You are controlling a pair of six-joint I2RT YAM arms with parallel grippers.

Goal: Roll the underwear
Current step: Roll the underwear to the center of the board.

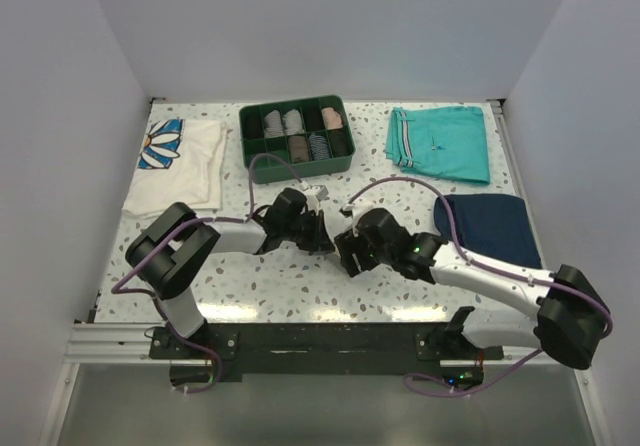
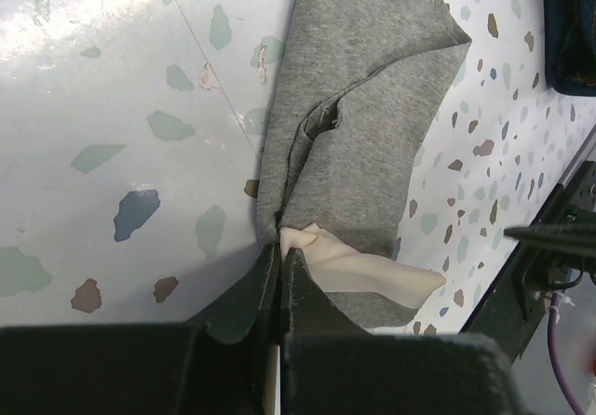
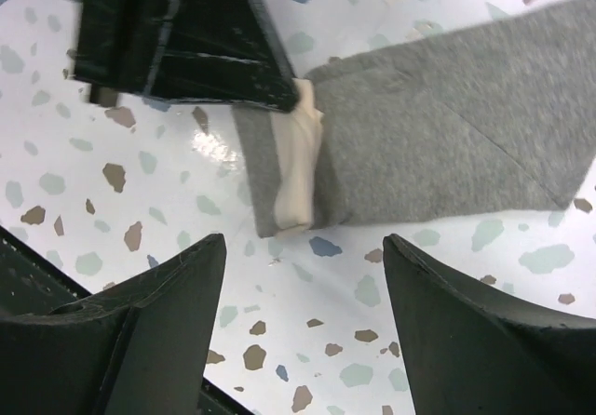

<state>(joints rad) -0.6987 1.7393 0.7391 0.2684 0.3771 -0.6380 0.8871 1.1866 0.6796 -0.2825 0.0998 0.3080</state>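
Now, left jaws: pressed together on a bunched edge of the underwear point(image 2: 363, 108), right where its cream inner layer point(image 2: 358, 261) shows.
Right jaws: spread wide with nothing between them, hanging over bare desk point(image 1: 300, 286) just beside the underwear's folded end, apart from the cloth.
Underwear: grey cloth, folded over on itself and flat on the desk, except at the pinch, where it gathers into creases. It sits mid-desk, nearer the near edge than the far one, between the two wrists.
Left arm point(image 1: 225, 236): reaches from the near-left side toward the middle.
Right arm point(image 1: 480, 271): reaches from the near-right corner toward the middle, its wrist close to the left one.
Green tray point(image 1: 345, 156): at the middle of the far edge, with rolled cloths point(image 1: 293, 121) in its compartments.
Teal shorts point(image 1: 440, 143): spread flat near the far-right corner.
Navy garment point(image 1: 490, 228): by the right edge, just beyond the right arm.
White shirt point(image 1: 180, 164): near the far-left corner, flower print facing up.
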